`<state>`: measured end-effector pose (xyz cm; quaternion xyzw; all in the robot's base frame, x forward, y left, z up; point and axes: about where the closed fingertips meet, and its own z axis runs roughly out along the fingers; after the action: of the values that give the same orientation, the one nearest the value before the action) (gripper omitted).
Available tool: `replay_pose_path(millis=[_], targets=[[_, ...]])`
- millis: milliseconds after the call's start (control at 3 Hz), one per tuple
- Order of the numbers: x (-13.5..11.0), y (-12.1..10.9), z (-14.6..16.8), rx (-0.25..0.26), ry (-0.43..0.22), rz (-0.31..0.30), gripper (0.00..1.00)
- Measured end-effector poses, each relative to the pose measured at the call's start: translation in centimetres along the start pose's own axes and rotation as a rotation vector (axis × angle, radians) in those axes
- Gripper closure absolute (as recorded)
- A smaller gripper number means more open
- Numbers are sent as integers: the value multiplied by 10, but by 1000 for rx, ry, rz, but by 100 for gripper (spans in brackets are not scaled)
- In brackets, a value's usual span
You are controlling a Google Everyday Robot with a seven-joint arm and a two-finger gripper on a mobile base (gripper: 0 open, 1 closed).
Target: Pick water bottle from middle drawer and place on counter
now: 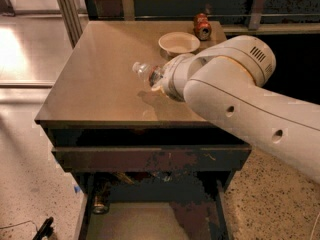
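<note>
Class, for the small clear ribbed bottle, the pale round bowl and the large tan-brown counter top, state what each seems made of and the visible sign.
Clear ribbed water bottle, at the gripper over the counter: likely thin plastic, see-through with ridges. Pale bowl: matte, possibly paper or plastic; cannot tell. Tan-brown counter: smooth, slightly glossy, perhaps laminate, since it reflects light.

Water bottle (pixel 144 72): clear, ribbed, tilted near-horizontal, cap toward the left edge, above mid-counter (pixel 95 79), its base end at the gripper (pixel 159 79). Middle drawer (pixel 132 225): open below the counter's front edge, pale floor exposed.
</note>
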<state>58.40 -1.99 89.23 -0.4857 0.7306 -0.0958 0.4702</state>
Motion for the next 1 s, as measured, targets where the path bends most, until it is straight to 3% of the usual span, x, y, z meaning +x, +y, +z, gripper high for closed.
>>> replay_pose_path(millis=[667,1000], targets=[[-5,33,13,-48,1,-57,100],[-5,33,13,-47,1,-57,100]])
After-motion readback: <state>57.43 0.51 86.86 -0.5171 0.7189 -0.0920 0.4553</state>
